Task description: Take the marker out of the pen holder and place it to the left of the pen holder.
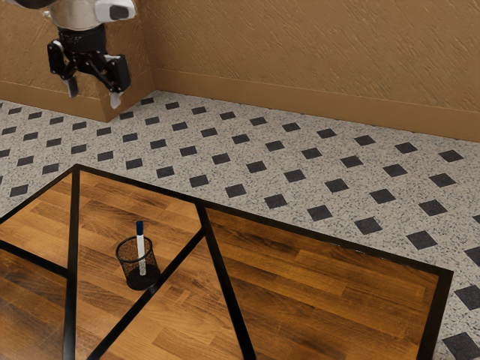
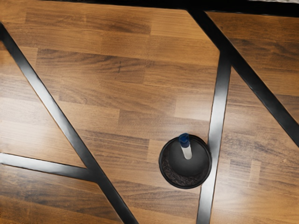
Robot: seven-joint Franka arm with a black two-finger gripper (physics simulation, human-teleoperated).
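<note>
In my exterior view, a brown textured wall [image 1: 315, 64] stands behind a speckled floor [image 1: 251, 166], which is decorated with dark diamond-like tiles. In front of this floor is the wooden table [image 1: 322, 292]. Its top has a glossy brown grain, a black frame around the edge, and black strips [image 1: 72, 262] that divide the wood into angled sections.

My arm [image 1: 82, 15] enters at the upper left of the exterior view. At its end, my black gripper [image 1: 94, 95] hangs well above the height of the tabletop and points downward. It is in the released state: the two fingers [image 1: 115, 99] stand clearly apart from each other, with free space between their light-coloured tips.

The pen holder [image 1: 142, 281] is a round, black mesh cup, and it stands upright on the table. In the wrist view I look into it from above, and there I see its round rim beside one of the black strips, partly overlapping this strip.

The marker [image 1: 141, 250] is inside the pen holder. It stands almost upright, with a small tilt. Its body is white, and its dark blue end [image 1: 139, 227] is upward, rising above the rim of the cup.
</note>
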